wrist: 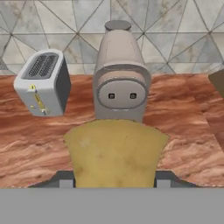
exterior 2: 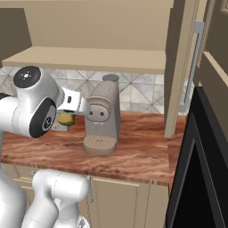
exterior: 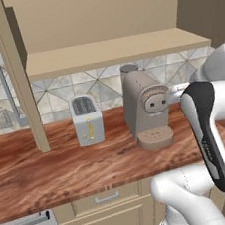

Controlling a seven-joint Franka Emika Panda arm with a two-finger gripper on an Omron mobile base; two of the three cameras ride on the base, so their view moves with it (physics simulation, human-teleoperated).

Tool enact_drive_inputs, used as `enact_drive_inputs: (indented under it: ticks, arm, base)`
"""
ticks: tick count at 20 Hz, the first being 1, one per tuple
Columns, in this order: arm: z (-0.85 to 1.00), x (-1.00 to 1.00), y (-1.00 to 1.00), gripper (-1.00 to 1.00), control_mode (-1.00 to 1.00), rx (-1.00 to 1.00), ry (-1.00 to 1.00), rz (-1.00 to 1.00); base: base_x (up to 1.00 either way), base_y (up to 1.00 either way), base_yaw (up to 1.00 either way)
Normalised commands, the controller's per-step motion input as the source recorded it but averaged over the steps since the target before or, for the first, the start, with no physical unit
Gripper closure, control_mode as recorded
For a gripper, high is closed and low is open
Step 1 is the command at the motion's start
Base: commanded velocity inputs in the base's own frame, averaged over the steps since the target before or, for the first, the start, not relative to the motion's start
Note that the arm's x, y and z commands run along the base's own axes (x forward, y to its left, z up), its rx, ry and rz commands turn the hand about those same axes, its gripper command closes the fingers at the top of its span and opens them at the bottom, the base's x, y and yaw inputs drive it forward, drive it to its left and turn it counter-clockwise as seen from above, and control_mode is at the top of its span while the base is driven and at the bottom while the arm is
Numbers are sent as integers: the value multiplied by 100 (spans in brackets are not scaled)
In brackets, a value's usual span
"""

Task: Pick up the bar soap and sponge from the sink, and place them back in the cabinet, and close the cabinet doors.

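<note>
Sponge [wrist: 114,153] clamped between the jaws of the gripper [wrist: 114,181], low over the table [wrist: 26,144] facing the coffee machine [wrist: 119,78]. Cabinet [exterior: 116,51] shelf up above, doors open; lift needed before placing.

Brightness: even, soft rendered light in all views, nothing blown out.
Shadows: the tan wooden wall cabinet [exterior: 106,15] is darker inside, under its top; faint soft shade on the reddish-brown wood-grain countertop [exterior: 51,167] beside the taupe rounded coffee machine [exterior: 145,111].
Glare: pale sheen on the small silver two-slot toaster [wrist: 43,83], left of that coffee machine.
Sharpness: slightly soft and pixelated; the mustard-yellow blocky sponge [wrist: 114,153], close before the coffee machine, looks blurred.
Distortion: none noticeable at the edges.
</note>
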Motion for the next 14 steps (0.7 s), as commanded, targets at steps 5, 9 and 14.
enact_drive_inputs:
  ticks: [5, 9, 14]
  arm:
    - [33, 0, 0, 100, -100, 0, -21, 0]
    - [33, 0, 0, 100, -100, 0, -16, 0]
    - [36, 0, 0, 100, -100, 0, -9, 0]
  base:
    - [0, 0, 0]
    - [0, 0, 0]
    - [0, 0, 0]
